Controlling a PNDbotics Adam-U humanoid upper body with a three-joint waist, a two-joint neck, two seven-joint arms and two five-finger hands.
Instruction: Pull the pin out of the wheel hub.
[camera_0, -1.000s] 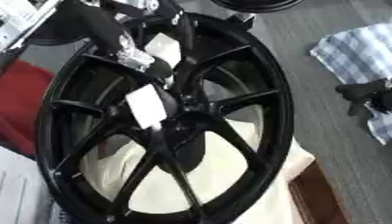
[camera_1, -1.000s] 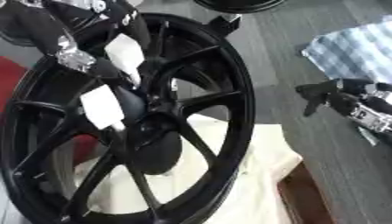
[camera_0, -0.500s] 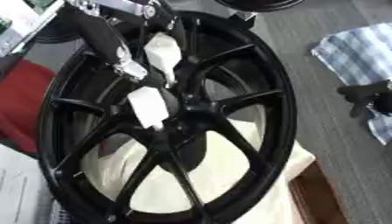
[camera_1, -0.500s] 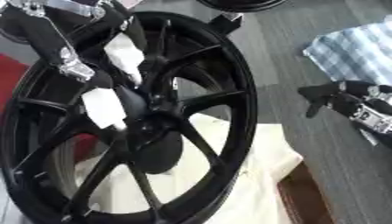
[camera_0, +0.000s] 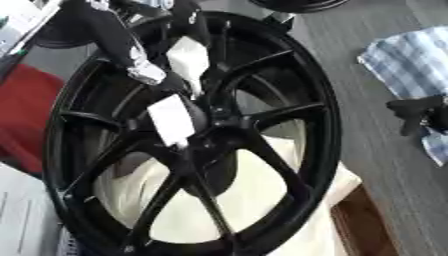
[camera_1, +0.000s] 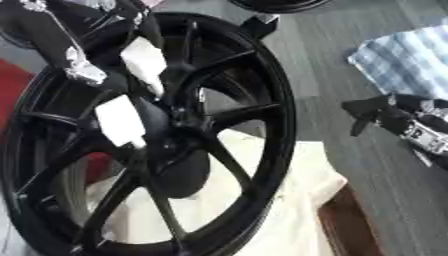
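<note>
A large black spoked wheel (camera_0: 289, 80) stands tilted across the middle, with its hub (camera_0: 219, 131) at the centre. My left hand (camera_0: 131, 47) comes in from the upper left over the spokes. Its fingers are straight: one black fingertip (camera_0: 171, 120) reaches the hub between two white blocks on stems, and another (camera_0: 189, 59) points down at it from above, well apart from the first. I cannot make out the pin; the hand covers that side of the hub. My right hand (camera_1: 385, 114) rests open on the grey table at the right, away from the wheel.
A cream cloth (camera_0: 262, 195) lies under the wheel's lower half. A blue checked cloth (camera_0: 411, 62) is at the right by my right hand. Something red (camera_0: 22, 115) shows at the left, part of another black wheel (camera_0: 297, 5) at the top, and a brown wooden edge (camera_1: 350, 225) at the lower right.
My left arm has moved slightly sideways and down, while the white blocks stay on the wheel. The right hand has not moved.
</note>
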